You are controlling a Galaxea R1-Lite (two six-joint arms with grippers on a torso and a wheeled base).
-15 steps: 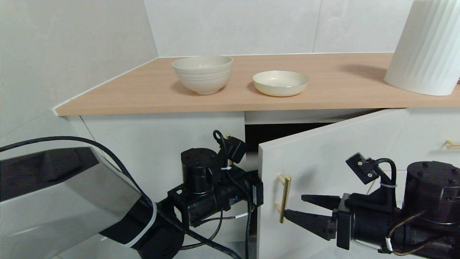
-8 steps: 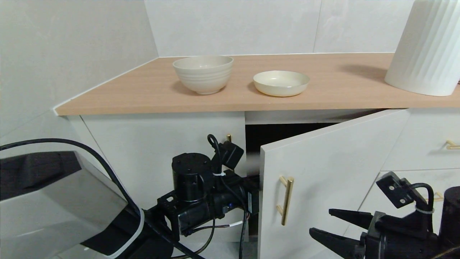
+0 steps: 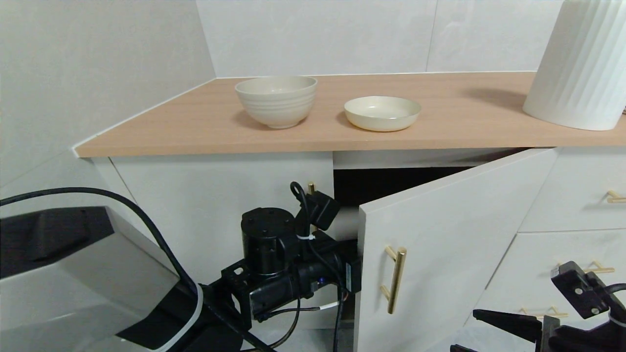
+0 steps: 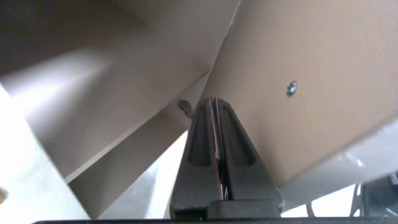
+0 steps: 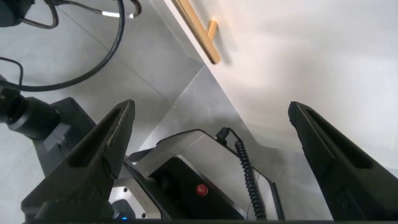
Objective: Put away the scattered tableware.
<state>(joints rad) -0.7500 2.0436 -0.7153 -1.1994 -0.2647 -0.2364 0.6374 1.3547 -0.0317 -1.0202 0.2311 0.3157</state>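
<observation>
A ribbed cream bowl [image 3: 276, 100] and a shallow cream plate [image 3: 382, 112] sit side by side on the wooden countertop [image 3: 195, 132]. Below them a white cabinet door [image 3: 440, 230] with a gold handle [image 3: 395, 278] stands partly open. My left gripper [image 4: 213, 102] is shut and empty, its fingers resting against the inner face of that door [image 4: 311, 74]; its wrist [image 3: 293, 274] sits at the door's free edge. My right gripper [image 3: 463, 330] hangs low in front of the door, to the right of the handle, open and empty [image 5: 211, 109].
A tall white ribbed container [image 3: 582, 63] stands at the counter's right end. White drawers with gold handles [image 3: 614, 196] lie to the right of the open door. Tiled walls close the corner on the left and behind. A dark opening [image 3: 391, 178] shows inside the cabinet.
My right gripper has dropped down and to the right, away from the door handle. The door has swung slightly wider. The left arm dipped and came back near the door edge.
</observation>
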